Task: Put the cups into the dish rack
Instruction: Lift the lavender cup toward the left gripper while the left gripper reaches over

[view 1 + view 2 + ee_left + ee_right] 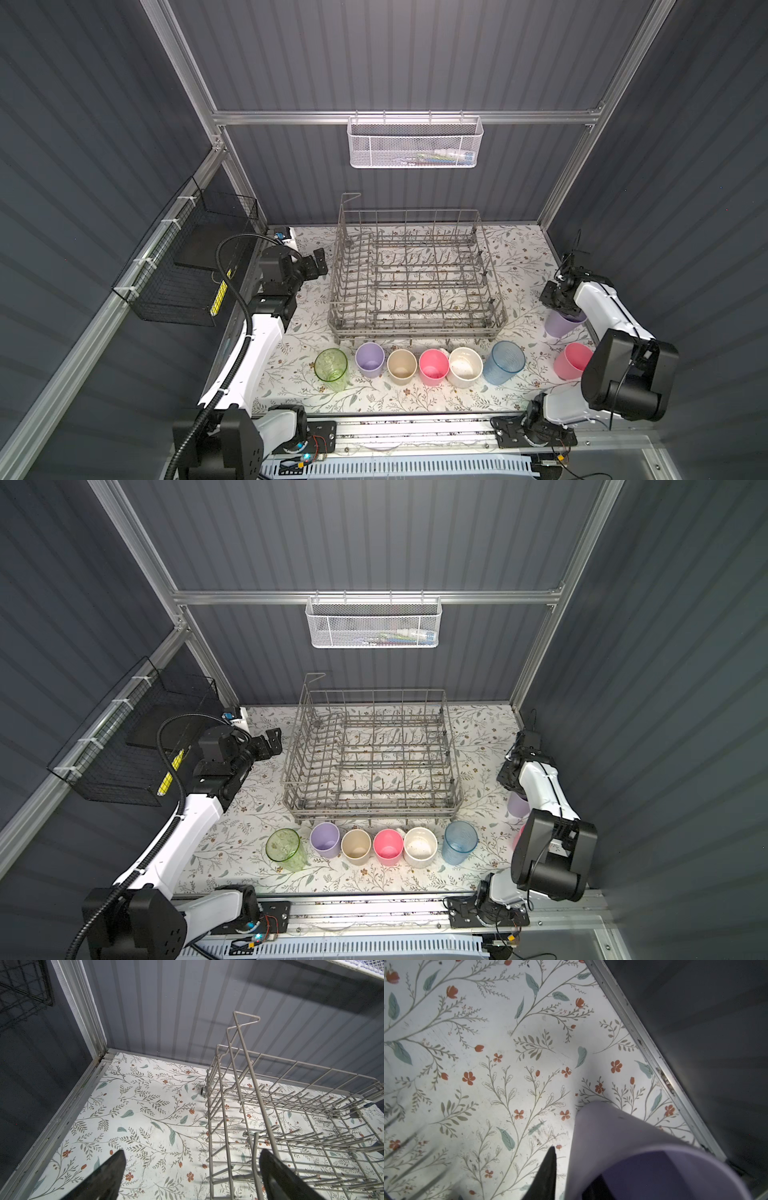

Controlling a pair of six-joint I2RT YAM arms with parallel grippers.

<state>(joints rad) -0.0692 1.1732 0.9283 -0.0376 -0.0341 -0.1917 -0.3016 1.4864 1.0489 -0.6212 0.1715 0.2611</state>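
Note:
The grey wire dish rack [415, 328] stands mid-table, with no cup in it. In front of it is a row of upright cups: clear green [331, 369], lilac [370, 359], beige [402, 365], pink [434, 367], wide cream [464, 367], clear blue [503, 362]. At the right edge stand a second pink cup [571, 361] and a second lilac cup [559, 326]. My right gripper [577, 1162] is closing on that lilac cup [612, 1136], one finger inside the wall and one outside. My left gripper [192, 1152] hangs open and empty beside the rack's left wall [247, 1076].
A white mesh basket [415, 143] hangs on the back rail. A black wire basket [187, 270] is fixed to the left wall. The right wall's metal edge [654, 1059] runs close to the second lilac cup. The right arm's elbow [627, 374] overhangs the pink cup.

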